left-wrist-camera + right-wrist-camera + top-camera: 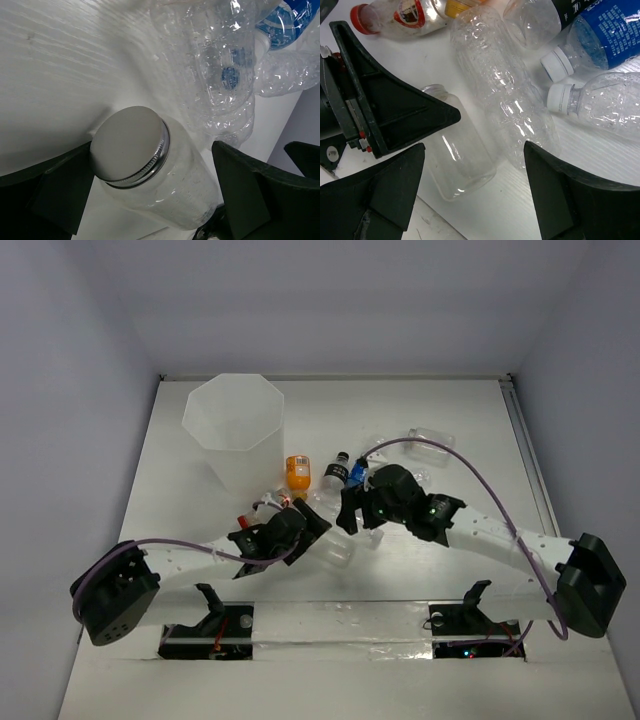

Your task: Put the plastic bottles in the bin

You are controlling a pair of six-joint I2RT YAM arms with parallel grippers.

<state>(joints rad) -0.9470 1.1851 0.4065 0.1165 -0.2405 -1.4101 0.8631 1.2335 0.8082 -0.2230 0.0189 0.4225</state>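
Near the middle of the worktop (pixel 450 420), the squat clear bottle (pixel 457 150) lay on its side, its silver lid (pixel 130 142) between the spread fingers of the left gripper (pixel 150 195). Just beside it lay the long clear bottle (pixel 505 95), below the right gripper (pixel 475 200), whose jaws stood wide apart. The blue-labelled bottle (pixel 605 30) and red-capped bottle (pixel 395 15) lay close by, all outside the bin (pixel 235 425) at the back left.
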